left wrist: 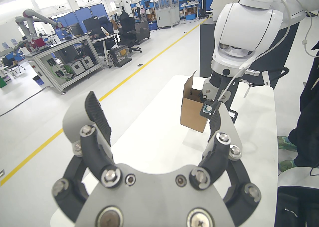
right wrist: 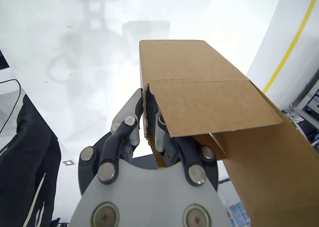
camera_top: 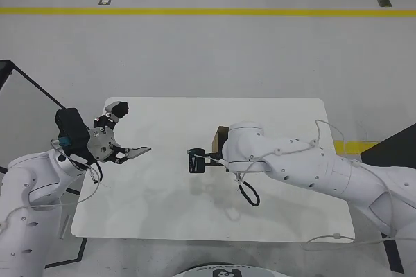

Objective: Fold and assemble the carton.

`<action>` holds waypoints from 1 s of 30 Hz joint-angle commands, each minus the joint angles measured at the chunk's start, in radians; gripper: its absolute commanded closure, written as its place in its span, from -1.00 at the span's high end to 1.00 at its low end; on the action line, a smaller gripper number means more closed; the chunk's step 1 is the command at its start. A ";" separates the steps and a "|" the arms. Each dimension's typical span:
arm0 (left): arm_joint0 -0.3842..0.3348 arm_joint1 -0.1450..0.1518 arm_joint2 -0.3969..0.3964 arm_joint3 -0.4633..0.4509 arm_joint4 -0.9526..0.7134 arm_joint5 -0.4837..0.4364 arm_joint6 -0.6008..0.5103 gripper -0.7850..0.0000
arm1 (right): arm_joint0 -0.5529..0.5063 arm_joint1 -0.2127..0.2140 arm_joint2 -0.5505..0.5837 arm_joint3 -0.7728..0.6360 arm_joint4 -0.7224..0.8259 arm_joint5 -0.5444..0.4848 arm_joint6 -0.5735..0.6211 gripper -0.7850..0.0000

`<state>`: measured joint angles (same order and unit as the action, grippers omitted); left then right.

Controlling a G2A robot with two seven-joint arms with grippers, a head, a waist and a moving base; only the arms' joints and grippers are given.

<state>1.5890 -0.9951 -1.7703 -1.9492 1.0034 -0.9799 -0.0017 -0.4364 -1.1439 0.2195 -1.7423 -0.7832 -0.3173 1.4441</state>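
A small brown carton [left wrist: 192, 113] is held up above the white table [camera_top: 263, 208], its top flaps open. From above, only a sliver of the carton [camera_top: 219, 138] shows beside the right arm's wrist. My right gripper [right wrist: 149, 106] is shut on one wall of the carton [right wrist: 194, 83], one finger inside and one outside. A loose flap hangs toward the camera. My left gripper [camera_top: 132, 130] hovers over the table's left end, open and holding nothing. In the left wrist view the left gripper [left wrist: 154, 113] faces the carton from a distance.
Bare tabletop lies between the two arms. A black frame [camera_top: 7, 76] stands off the table's left side and a dark cabinet [left wrist: 206, 46] beyond its far end. A yellow line [camera_top: 208, 11] marks the floor.
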 commanded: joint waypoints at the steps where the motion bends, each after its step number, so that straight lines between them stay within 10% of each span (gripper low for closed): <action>1: 0.000 0.000 0.000 0.000 0.000 0.000 0.000 1.00 | -0.003 0.000 0.000 0.001 -0.002 0.000 -0.007 -1.00; 30: 0.000 0.000 0.000 0.000 0.000 0.000 0.000 1.00 | -0.018 -0.067 -0.047 0.142 0.002 -0.003 0.020 -1.00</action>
<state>1.5890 -0.9951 -1.7703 -1.9492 1.0034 -0.9799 -0.0017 -0.4461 -1.2113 0.1715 -1.6057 -0.7771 -0.3236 1.4767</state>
